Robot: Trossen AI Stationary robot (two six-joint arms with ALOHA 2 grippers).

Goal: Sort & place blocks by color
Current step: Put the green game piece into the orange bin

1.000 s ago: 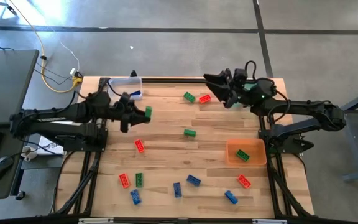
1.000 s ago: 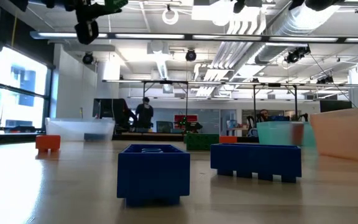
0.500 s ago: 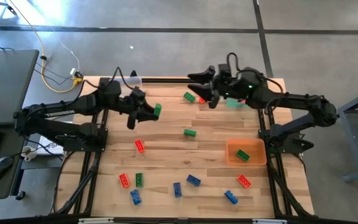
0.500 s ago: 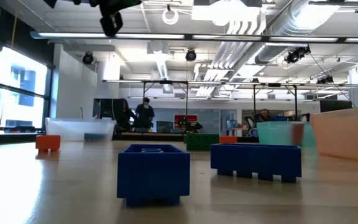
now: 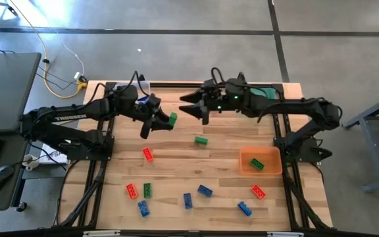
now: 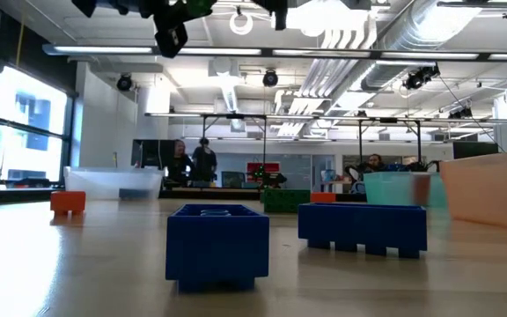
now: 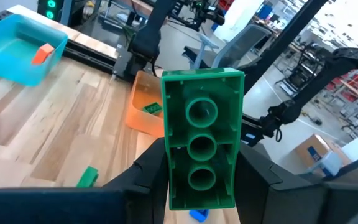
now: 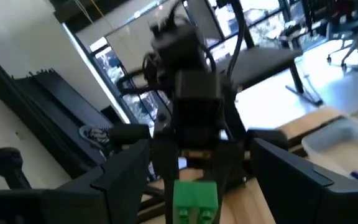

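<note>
My left gripper is shut on a green brick, high above the middle of the table's far half. In the left wrist view the brick's hollow underside faces the camera. My right gripper is open and empty. It points toward the table's left and faces the left gripper a short way off. The right wrist view shows the green brick ahead, between my open right fingers. In the low view both grippers show at the top edge, the left one with the brick. My left gripper pinches the green brick by its two long sides, near one end, between its two fingers. The fingers point toward the table's right and lie crosswise to the brick. The brick sticks out past the fingertips, lifted clear of the table.
An orange bin at the right holds a green brick. A teal bin holds a red brick. A clear bin stands at the far left. Loose bricks include a green one, a red one and blue ones near the front.
My left gripper has carried the green brick toward the table's right. My right gripper has gone toward the table's left, toward the left gripper, and now covers the bricks near the far edge.
</note>
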